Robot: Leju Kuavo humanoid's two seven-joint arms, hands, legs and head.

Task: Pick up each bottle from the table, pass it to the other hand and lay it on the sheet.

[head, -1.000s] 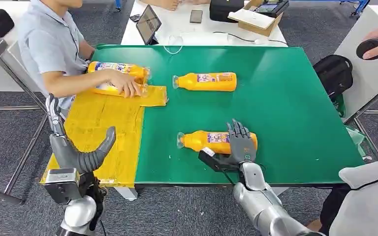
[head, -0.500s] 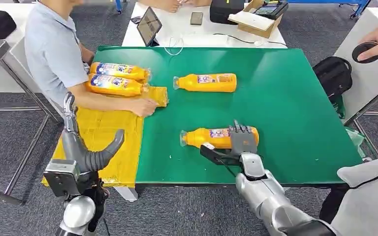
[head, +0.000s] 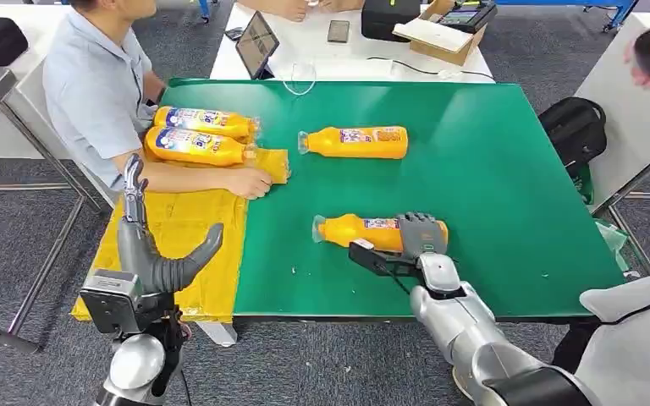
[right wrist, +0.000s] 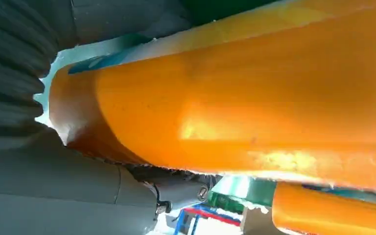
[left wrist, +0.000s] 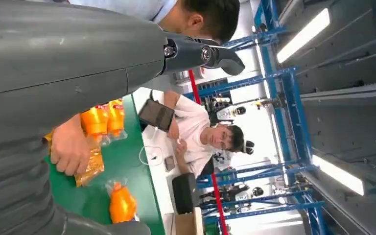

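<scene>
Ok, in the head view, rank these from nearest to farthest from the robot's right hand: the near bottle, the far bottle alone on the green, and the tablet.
From the right hand:
1. Near bottle, under its fingers at the table's near edge.
2. Far bottle, mid-table, lying alone on the green.
3. Tablet, propped on the white table beyond.

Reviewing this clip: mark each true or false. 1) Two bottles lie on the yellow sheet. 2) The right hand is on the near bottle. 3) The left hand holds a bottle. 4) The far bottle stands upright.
1) True: two bottles lie on the sheet.
2) True: the right hand wraps the near bottle.
3) False: the left hand holds nothing, fingers apart.
4) False: the far bottle lies on its side on the table.
</scene>
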